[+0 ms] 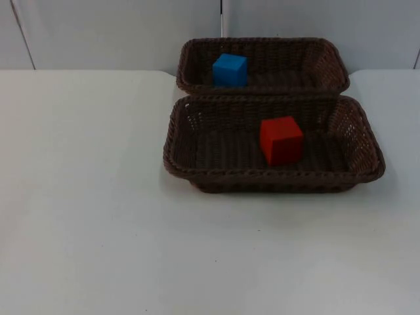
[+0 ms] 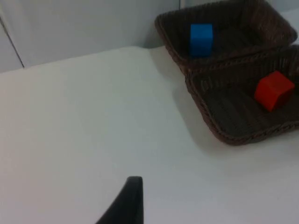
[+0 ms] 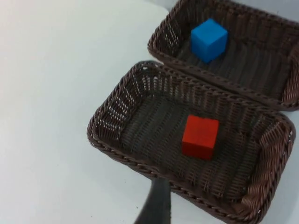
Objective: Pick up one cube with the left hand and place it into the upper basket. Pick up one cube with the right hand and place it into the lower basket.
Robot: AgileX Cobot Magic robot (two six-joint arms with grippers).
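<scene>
Top view. The blue cube (image 1: pixel 230 70) lay in the upper basket (image 1: pixel 328 59), at about 9 o'clock of its floor; the red cube (image 1: pixel 281 140) lay in the lower basket (image 1: pixel 367 147), just right of centre. The two baskets touched along their long rims on the white table (image 1: pixel 85 197). I judged both placements done, so the step in hand was, as I read it, the retreat of both arms.

Left wrist view. One black fingertip of the left gripper (image 2: pixel 128 200) stood over bare table, well apart from the baskets (which lay toward 2 o'clock of it). It held nothing that I could see; how wide it stood I could not tell.

Right wrist view. One fingertip of the right gripper (image 3: pixel 156 203) showed just beside the lower basket's near rim, the red cube at about 1 o'clock of it. Its opening I likewise could not tell.

To retreat well, I would simply draw the right arm back (its fingers were already well above the woven rim), and leave both baskets unshifted.
</scene>
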